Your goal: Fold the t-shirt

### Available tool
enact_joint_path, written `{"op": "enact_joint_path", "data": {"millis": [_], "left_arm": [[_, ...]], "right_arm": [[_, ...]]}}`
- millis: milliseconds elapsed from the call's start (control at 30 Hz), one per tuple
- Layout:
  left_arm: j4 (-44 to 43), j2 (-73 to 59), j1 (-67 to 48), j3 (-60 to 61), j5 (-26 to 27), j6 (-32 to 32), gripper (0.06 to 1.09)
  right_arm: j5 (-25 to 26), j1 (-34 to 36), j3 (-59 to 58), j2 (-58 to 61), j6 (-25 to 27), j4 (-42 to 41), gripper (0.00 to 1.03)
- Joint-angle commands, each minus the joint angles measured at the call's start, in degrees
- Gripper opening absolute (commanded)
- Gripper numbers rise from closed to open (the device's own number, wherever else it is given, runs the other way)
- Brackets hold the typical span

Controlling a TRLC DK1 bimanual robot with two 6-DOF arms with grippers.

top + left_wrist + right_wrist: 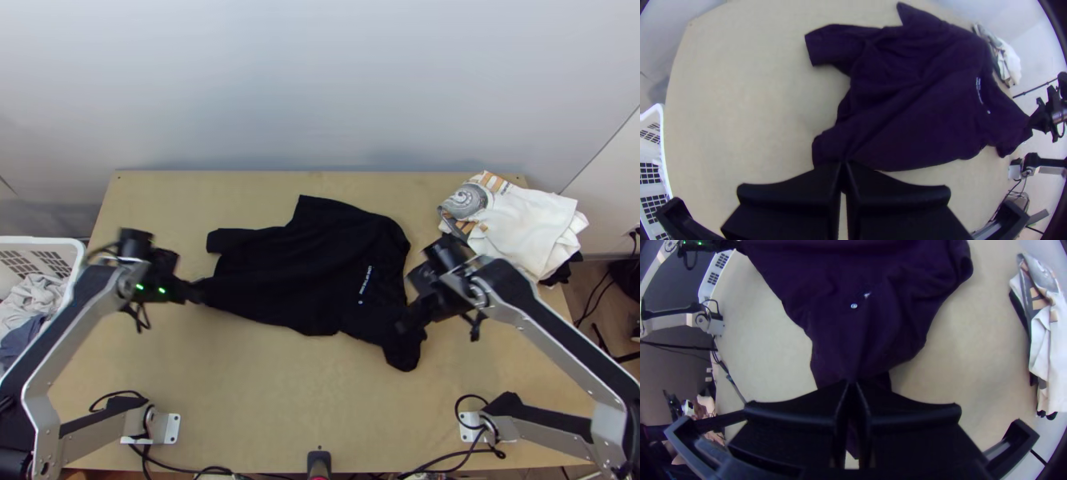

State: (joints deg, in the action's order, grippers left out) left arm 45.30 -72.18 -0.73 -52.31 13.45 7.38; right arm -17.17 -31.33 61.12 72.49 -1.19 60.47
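In the top view, the left hand (pixel 198 294) is gripping the black t-shirt's (pixel 320 264) hem centre-left, the right hand (pixel 403 326) near a sleeve centre-right, likely for tautening.

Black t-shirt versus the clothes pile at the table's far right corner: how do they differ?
The black t-shirt has small pale print; the clothes pile is mostly white, with a large grey motif. The t-shirt lies loosely spread and wrinkled, while the pile is stacked in layers. The left gripper and right gripper pinch the t-shirt at opposite ends; neither holds the pile. Both rest on the table.
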Motion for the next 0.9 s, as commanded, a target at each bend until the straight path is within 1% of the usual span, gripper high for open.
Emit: {"op": "enact_joint_path", "data": {"millis": [0, 33, 133, 300, 367, 467, 533, 600, 667, 767, 867], "left_arm": [[10.0, 1.1, 12.9, -13.3, 8.5, 2.4, 0.1], [11.2, 0.9, 14.4, -15.4, 9.8, 2.4, 0.1], [14.4, 0.7, 17.7, -21.8, 11.3, 2.4, 0.1], [18.9, 0.5, 20.0, -32.0, 13.5, 2.1, 0.1], [20.1, 0.3, 19.9, -34.3, 14.6, 2.0, 0.1], [19.8, -0.6, 18.7, -33.5, 14.8, 2.1, 0.1], [17.5, -1.8, 16.7, -30.3, 14.8, 2.3, 0.1], [12.8, -3.4, 13.5, -25.9, 14.7, 2.3, 0.1], [8.0, -7.1, 10.1, -22.1, 14.3, 2.1, 0.1], [2.5, -13.2, 6.3, -19.4, 13.1, 2.0, 0.1], [-0.7, -19.2, 3.4, -19.1, 12.1, 1.9, 0.1]], "right_arm": [[-1.4, 4.4, 8.2, -5.5, 0.0, 1.7, 0.03], [-1.4, 5.0, 9.5, -6.1, 0.0, 1.7, 0.03], [-1.4, 6.9, 14.0, -8.0, -0.9, 1.6, 0.03], [-1.4, 9.2, 20.6, -9.4, -2.6, 2.1, 0.03], [-1.4, 9.5, 21.0, -9.5, -2.6, 2.5, 0.03], [-1.4, 10.8, 18.2, -9.4, -2.5, 2.0, 0.03], [-1.3, 11.9, 14.1, -8.7, -2.4, 0.2, 0.03], [-1.3, 12.3, 10.1, -7.7, -2.4, -2.4, 0.03], [-1.2, 12.4, 6.7, -5.3, -2.2, -3.2, 0.03], [-1.2, 12.7, 3.3, -3.1, -2.1, -6.2, 0.03], [-1.2, 13.6, 1.5, -0.9, -2.1, -8.5, 0.03]]}}
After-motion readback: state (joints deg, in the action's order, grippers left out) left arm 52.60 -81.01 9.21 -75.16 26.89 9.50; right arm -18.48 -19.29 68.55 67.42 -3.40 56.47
